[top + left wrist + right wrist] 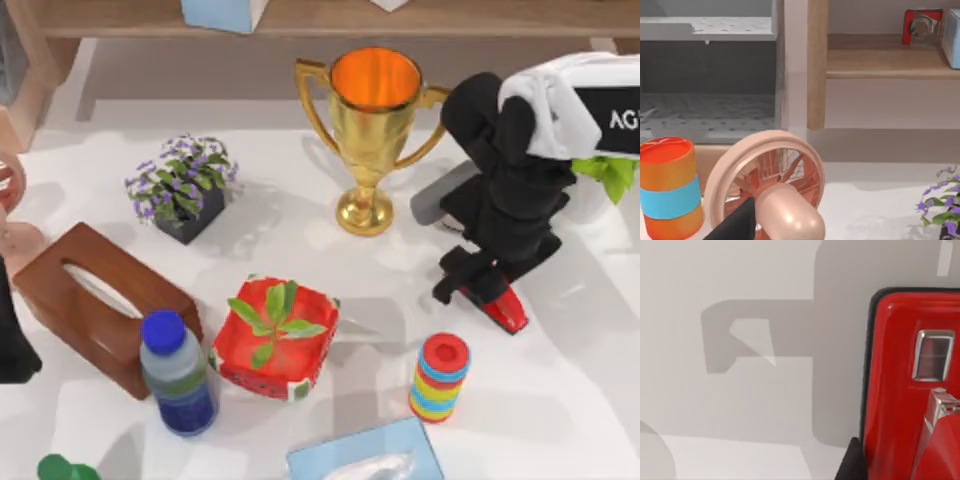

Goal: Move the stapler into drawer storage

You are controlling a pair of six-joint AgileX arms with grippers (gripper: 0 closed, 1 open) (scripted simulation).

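The right pincer (pixel 478 295) sits low over the stapler (pixel 505 311) on the right side of the white tabletop (pixel 580 400), seen from above; its black fingers cover the stapler's far part, and whether they have closed on it cannot be told. The red stapler lies flat on the tabletop, just beyond a stack of coloured rings (pixel 439 377) and well right of a red planter (pixel 275 340) holding a green sprig. A gold trophy (pixel 371 130) stands behind, with a pot of purple flowers (pixel 184 186), a wooden tissue box (pixel 103 305) and a blue-capped bottle (pixel 177 372) to the left. The left arm (pixel 14 330) is parked at the tabletop's left edge. From the left wrist, a pink fan (pixel 771 182) and an orange-and-blue can (pixel 670 187) stand close by, a wooden shelf (pixel 890 62) behind them. From the right wrist, the stapler's glossy red top (pixel 900 385), black-edged and bearing a small silver piece (pixel 932 355), rests on the tabletop amid grey shadows.
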